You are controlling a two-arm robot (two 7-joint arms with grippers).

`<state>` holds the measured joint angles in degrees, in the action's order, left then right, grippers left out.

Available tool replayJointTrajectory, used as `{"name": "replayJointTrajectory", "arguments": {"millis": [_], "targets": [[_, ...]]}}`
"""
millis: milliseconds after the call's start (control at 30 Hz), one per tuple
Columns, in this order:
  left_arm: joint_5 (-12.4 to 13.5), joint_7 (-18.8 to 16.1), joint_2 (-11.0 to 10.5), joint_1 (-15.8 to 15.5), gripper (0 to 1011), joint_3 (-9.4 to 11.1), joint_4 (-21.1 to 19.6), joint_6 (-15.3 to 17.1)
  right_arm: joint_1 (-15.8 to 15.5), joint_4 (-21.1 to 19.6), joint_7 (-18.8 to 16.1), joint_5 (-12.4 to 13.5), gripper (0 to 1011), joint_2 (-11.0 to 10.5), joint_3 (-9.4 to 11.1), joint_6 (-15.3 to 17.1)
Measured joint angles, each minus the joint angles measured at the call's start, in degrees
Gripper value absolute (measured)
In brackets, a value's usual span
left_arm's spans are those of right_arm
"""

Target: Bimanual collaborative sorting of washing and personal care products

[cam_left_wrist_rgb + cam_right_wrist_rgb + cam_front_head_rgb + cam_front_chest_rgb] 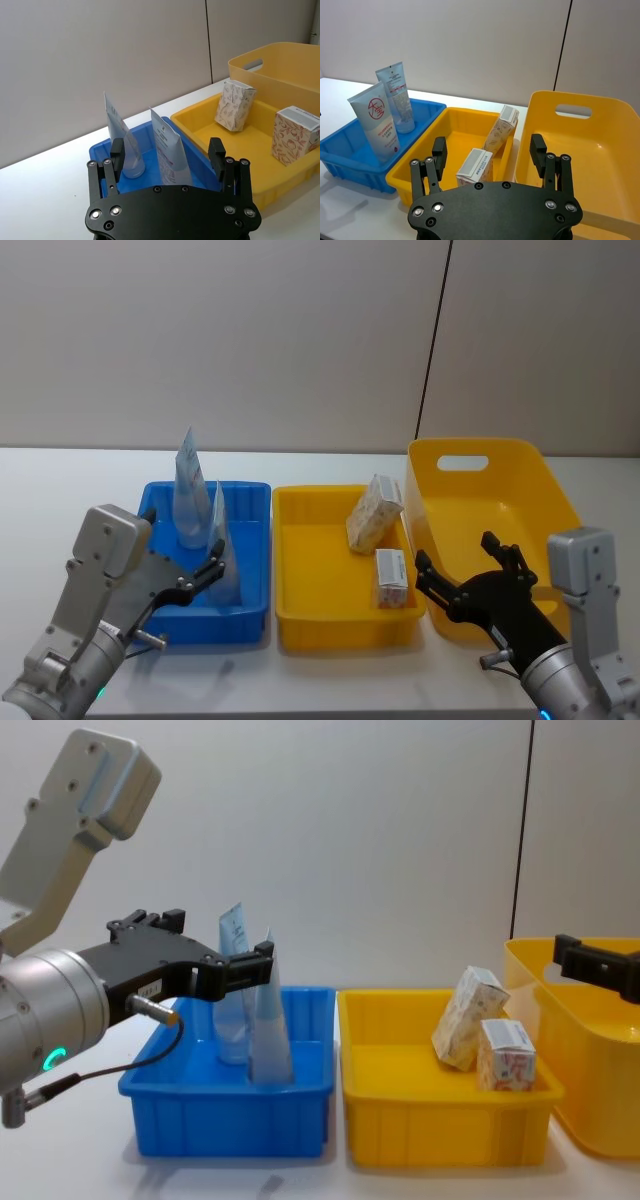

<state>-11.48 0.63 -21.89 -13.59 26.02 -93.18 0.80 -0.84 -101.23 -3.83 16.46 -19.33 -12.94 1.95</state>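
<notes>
Blue bin (215, 625) before left pincer (166, 150) holds the tubes (187, 490), yellow tray (305, 575) before right pincer (487, 145) the cartons (373, 512); both gape empty; sorting looks done.

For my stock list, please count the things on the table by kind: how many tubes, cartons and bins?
Tubes: 2
Cartons: 2
Blue bins: 1
Yellow bins: 2
Total: 7

Just behind the white table (60, 475), a plain matte grey-beige wall (220, 340) under soft even light, cut above the table's right half by one thin dark vertical seam (435, 340).
</notes>
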Motion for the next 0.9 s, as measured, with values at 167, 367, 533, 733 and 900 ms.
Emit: {"name": "replayJointTrajectory", "arguments": {"millis": [167,367,533,733,900], "targets": [[0.00,0.00,0.00,0.00,1001,0.00,0.00,0.00,0.00,0.00,0.00,0.00,1003,0.00,0.00,0.00],[0.00,0.00,0.00,0.00,1001,0.00,0.00,0.00,0.00,0.00,0.00,0.00,1004,0.00,0.00,0.00],[0.00,0.00,0.00,0.00,1001,0.00,0.00,0.00,0.00,0.00,0.00,0.00,1004,0.00,0.00,0.00],[0.00,0.00,0.00,0.00,1001,0.00,0.00,0.00,0.00,0.00,0.00,0.00,1004,0.00,0.00,0.00],[0.00,0.00,0.00,0.00,1001,0.00,0.00,0.00,0.00,0.00,0.00,0.00,1004,0.00,0.00,0.00]]}}
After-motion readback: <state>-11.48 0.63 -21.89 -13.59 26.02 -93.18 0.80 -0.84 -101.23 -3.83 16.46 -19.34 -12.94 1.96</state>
